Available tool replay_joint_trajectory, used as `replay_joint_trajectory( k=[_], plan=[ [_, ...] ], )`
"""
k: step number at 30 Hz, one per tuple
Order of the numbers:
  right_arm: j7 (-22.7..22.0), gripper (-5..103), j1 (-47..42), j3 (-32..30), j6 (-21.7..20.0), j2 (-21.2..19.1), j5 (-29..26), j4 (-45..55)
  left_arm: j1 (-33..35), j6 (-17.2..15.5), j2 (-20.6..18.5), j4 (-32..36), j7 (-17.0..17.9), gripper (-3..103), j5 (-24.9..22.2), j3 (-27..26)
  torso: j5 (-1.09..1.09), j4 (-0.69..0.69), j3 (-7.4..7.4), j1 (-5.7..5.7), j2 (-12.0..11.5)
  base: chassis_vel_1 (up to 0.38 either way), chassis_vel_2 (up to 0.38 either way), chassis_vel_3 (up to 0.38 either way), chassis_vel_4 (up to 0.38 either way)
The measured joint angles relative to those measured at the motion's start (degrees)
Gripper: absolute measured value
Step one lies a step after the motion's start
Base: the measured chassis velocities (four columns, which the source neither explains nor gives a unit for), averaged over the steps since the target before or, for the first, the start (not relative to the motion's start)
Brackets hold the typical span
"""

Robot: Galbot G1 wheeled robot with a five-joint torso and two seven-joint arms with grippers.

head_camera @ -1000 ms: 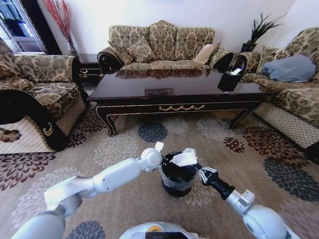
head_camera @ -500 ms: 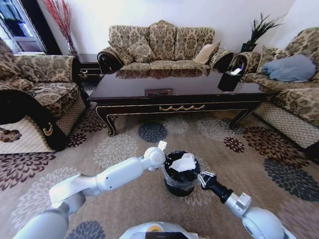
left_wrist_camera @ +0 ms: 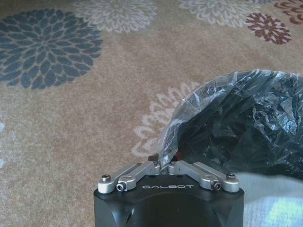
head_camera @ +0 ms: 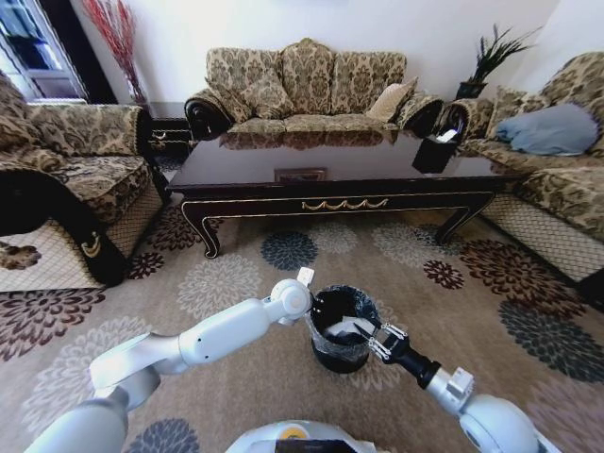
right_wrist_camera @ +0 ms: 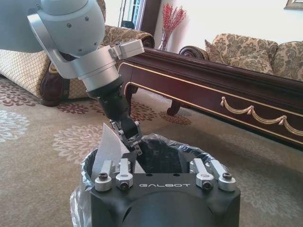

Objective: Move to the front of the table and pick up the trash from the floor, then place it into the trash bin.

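Head view puts the right claw (head_camera: pixel 361 332) over the mouth of the trash bin (head_camera: pixel 332 351), which stands on the carpet well short of the worktop's (head_camera: pixel 340 168) front edge. Its fingers (right_wrist_camera: pixel 107 170) are spread wide with nothing between them, so the drop looks done. Beside it, the left claw (left_wrist_camera: pixel 164 164) is pinched narrow on the bag liner (left_wrist_camera: pixel 189 113) at the bin's left rim, crowding any retreat.

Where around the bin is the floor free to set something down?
Free carpet lies between the trash bin and the table, and right of the bin. It is crowded at the rim: the left gripper pinches the liner, the right gripper is over the opening.
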State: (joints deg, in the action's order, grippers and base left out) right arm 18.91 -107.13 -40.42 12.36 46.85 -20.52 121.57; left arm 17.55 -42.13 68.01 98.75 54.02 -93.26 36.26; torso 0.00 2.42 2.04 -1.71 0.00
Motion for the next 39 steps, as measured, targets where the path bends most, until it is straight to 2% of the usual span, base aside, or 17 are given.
replay_joint_trajectory(
  k=[2,3,7,9,10,11,14,18,22,23,25,27,29,33,36,38,39],
  plan=[
    [0.0,60,0.1,0.0,0.0,-0.2,-0.5,0.2,0.0,0.0,-0.4,0.0,0.0,2,0.0,-0.2,0.00,-0.01,0.00,0.00,0.0,0.000,0.000,0.000,0.000],
    [0.0,60,0.1,0.0,0.0,-0.2,-0.5,0.2,0.0,0.0,-0.4,0.0,0.0,2,0.0,-0.2,0.00,-0.01,0.00,0.00,0.0,0.000,0.000,0.000,0.000],
    [-0.3,82,0.2,-0.3,-0.1,-0.1,-1.1,0.8,0.5,0.0,-1.1,0.0,0.0,2,0.0,-0.6,0.00,-0.02,0.00,0.00,0.0,0.000,0.000,0.000,0.000],
    [-0.5,82,0.3,-0.4,-0.1,-0.1,-1.1,0.9,0.6,0.0,-1.2,0.0,0.1,2,0.0,-0.7,0.00,-0.01,0.00,0.00,0.0,0.000,0.000,0.000,0.000],
    [-3.0,97,1.8,-0.9,-0.2,0.1,-1.2,1.3,1.1,0.0,-1.9,0.4,0.2,2,0.1,-1.0,0.00,-0.01,0.00,0.00,0.0,0.000,0.000,0.000,0.000],
    [-4.2,99,2.6,-1.0,-0.1,0.1,0.1,1.4,1.3,0.0,-2.0,0.5,0.3,2,0.1,-1.1,0.00,-0.02,0.00,0.00,0.0,0.000,0.000,0.000,0.000],
    [-6.2,100,3.6,-1.0,0.0,0.1,3.8,1.8,1.6,0.0,-2.1,0.7,0.4,2,0.1,-1.3,0.00,-0.02,0.00,0.00,0.0,0.000,0.000,0.000,0.000],
    [-8.7,100,3.6,0.2,-0.7,0.9,4.6,3.4,2.0,0.0,-1.7,0.7,0.6,2,0.2,-1.5,0.00,-0.01,0.00,0.00,0.0,0.000,0.000,0.000,0.000],
    [-13.4,100,5.1,0.6,0.7,1.9,14.5,3.0,2.2,0.0,-1.6,0.7,0.6,2,0.4,-1.6,0.00,0.00,0.00,0.00,0.0,0.000,0.000,0.000,0.000],
    [-13.4,100,5.1,0.6,0.7,1.9,14.5,3.0,2.2,0.0,-1.6,0.7,0.6,2,0.4,-1.6,0.00,0.00,0.00,0.00,0.0,0.000,0.000,0.000,0.000],
    [-14.8,100,6.5,-0.6,2.8,2.1,22.3,2.1,2.2,0.0,-1.7,0.7,0.7,2,0.5,-1.7,0.00,-0.03,0.00,0.00,0.0,0.000,0.000,0.000,0.000],
    [-14.0,100,6.2,-0.9,2.6,2.0,21.4,2.5,2.2,0.0,-1.7,0.7,0.7,2,0.4,-1.8,0.00,-0.04,0.00,0.00,0.0,0.000,0.000,0.000,0.000],
    [-13.0,100,4.7,-0.5,-0.2,2.0,16.2,3.9,2.1,0.0,-1.7,0.7,0.7,2,0.4,-1.9,-0.01,0.00,0.00,0.00,0.0,0.000,0.000,0.000,0.000],
    [-11.9,100,3.1,0.5,-2.1,2.5,12.7,4.7,2.1,0.0,-1.8,1.0,0.9,2,0.3,-2.2,0.00,0.01,0.00,0.00,0.0,0.000,0.000,0.000,0.000],
    [-12.6,100,3.9,0.6,-0.8,3.2,15.9,4.4,2.0,0.0,-2.0,1.1,0.9,2,0.2,-2.4,0.01,-0.02,0.00,0.00,0.0,0.000,0.000,0.000,0.000],
    [-15.6,100,4.6,0.3,-0.1,4.1,21.9,4.3,1.9,0.0,-2.3,1.2,1.0,2,0.3,-2.4,0.00,0.00,0.00,0.00,0.0,0.000,0.000,0.000,0.000],
    [-16.1,100,5.2,-0.3,0.4,4.3,23.6,4.4,1.9,0.0,-2.4,1.2,1.0,2,0.2,-2.5,0.00,-0.05,0.00,0.00,0.0,0.000,0.000,0.000,0.000]
  ],
)
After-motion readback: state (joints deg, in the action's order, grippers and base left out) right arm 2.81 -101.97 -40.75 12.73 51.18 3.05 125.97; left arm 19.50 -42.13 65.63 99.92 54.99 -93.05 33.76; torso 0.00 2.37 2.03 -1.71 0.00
